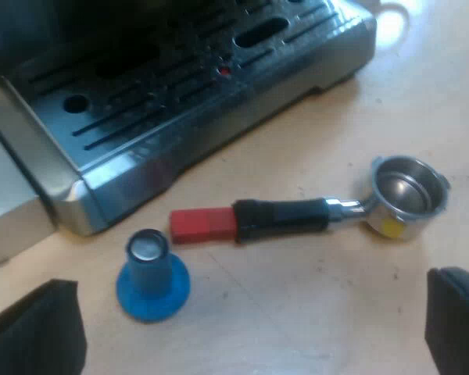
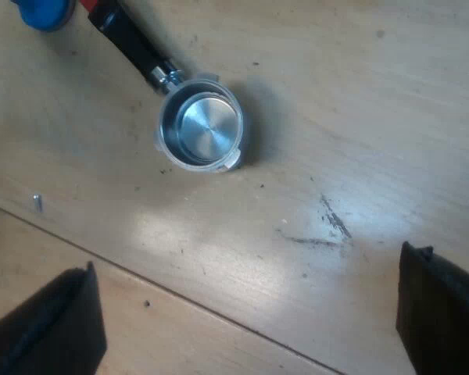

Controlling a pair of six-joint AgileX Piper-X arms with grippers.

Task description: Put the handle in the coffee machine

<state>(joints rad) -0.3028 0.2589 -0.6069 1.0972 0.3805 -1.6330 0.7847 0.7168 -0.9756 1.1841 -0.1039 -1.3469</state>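
The holder (image 1: 297, 217) was not in the coffee machine (image 1: 203, 94) yet. It lay flat on the bench (image 1: 422, 94), just in front of the machine's tray and well apart from the spot where it must lock in. Its red end (image 1: 203, 225) was close to the blue tamper (image 1: 152, 275) but not touching it. Its metal cup (image 1: 406, 194) was at the other end, with the open side up.

My left claw (image 1: 250, 312) hung above the bench with its two fingers wide apart and nothing in them. The holder lay ahead of it, between the claw and the machine. The long handle ran the same way as the line from one finger to the other. I thought that mattered most: I would have to turn the wrist about a quarter turn so the fingers could close across the handle.

My right claw (image 2: 246, 305) was wide apart and empty too. It looked almost straight down at the bench. The metal cup (image 2: 199, 133) sat just ahead of its fingers, and the handle pointed away from it toward the tamper (image 2: 43, 12). I guessed the right arm was nearer the cup and the left arm was better placed for the handle.
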